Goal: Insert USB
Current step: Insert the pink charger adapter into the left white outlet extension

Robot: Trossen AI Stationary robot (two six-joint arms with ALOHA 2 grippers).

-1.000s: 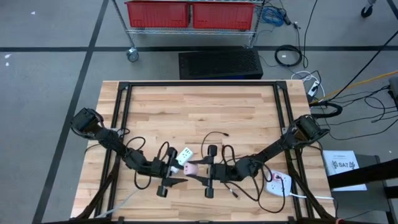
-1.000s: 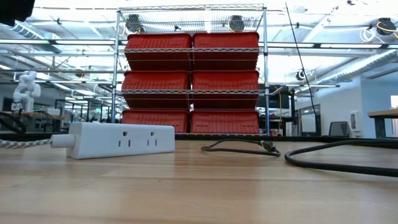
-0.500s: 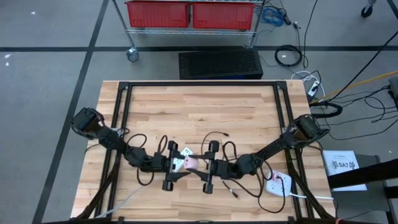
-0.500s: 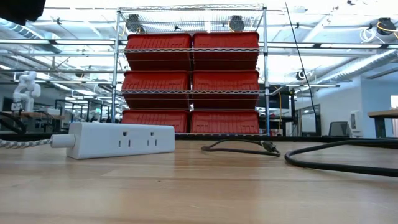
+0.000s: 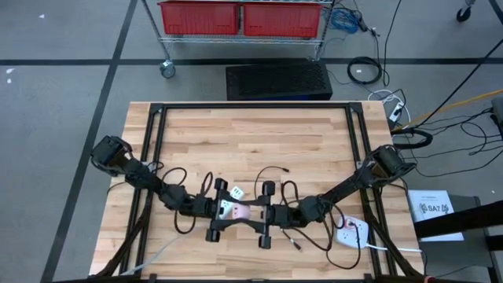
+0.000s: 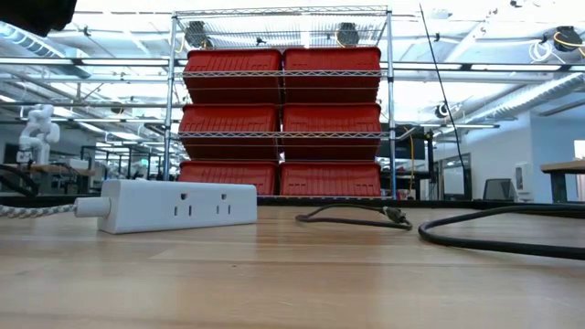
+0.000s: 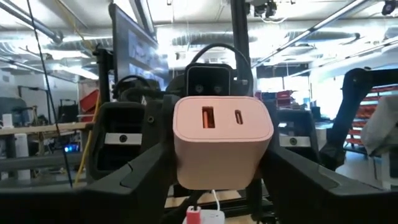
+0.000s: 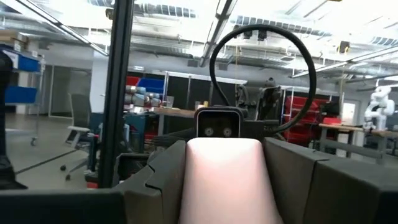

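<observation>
A pink charger block (image 5: 242, 210) hangs above the table's near middle, and my right gripper (image 5: 253, 212) is shut on it. Its face with two empty ports (image 7: 221, 118) is turned toward my left gripper (image 5: 229, 211). That gripper is open, with a finger on either side of the charger's port end; whether they touch it I cannot tell. Black cables with plug ends lie on the table (image 5: 277, 170) (image 5: 295, 244). Which one is the USB I cannot tell. My right gripper pinches the pink charger by its two side walls (image 8: 189, 186) between its two fingers (image 8: 155, 180). The fingers come nearly level from the table's right. The charger is lifted clear of the table, its port face (image 7: 221, 118) pointing toward the table's left.
A small white block (image 5: 236, 191) lies on the table beside my left gripper. A white power strip with a red plug in it sits near the front right. In the low view, another white strip (image 6: 174, 206) and black cables (image 6: 393, 217) lie on the wood.
My left gripper has moved slightly up and toward the table's far side, still at the pink charger, rolling a little as it went. It now partly covers the small white block. The charger and my right gripper have stayed in place.
</observation>
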